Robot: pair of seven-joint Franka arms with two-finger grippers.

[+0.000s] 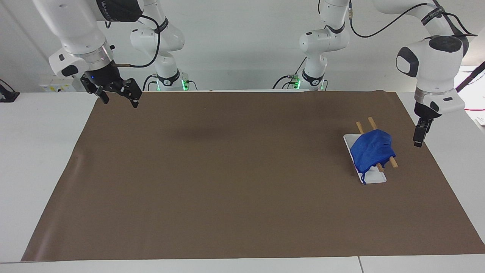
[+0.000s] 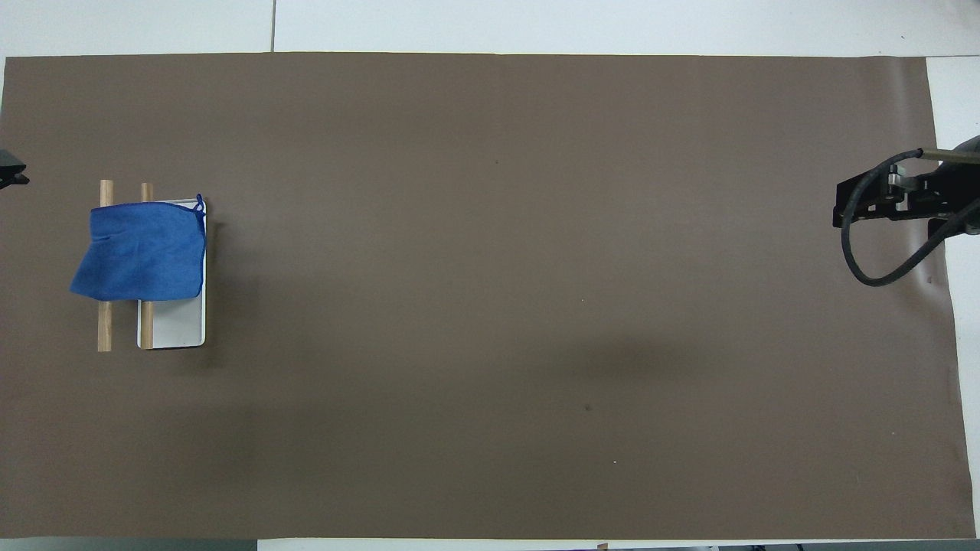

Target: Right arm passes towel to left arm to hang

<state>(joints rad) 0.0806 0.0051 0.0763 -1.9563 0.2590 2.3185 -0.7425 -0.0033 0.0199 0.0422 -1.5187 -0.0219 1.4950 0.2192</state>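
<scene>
Surface is covered by a brown mat. The right arm is parked over the mat corner at its own end, waiting; the right end effector is seen with fingers apart, nothing held. The left arm is raised at the other end; the left end effector hangs over the mat edge just beside the rack, clear of the towel, fingers read as apart, nothing held. The towel is draped over the rack's two wooden bars, toward the left arm's end, one loose edge hanging down.
</scene>
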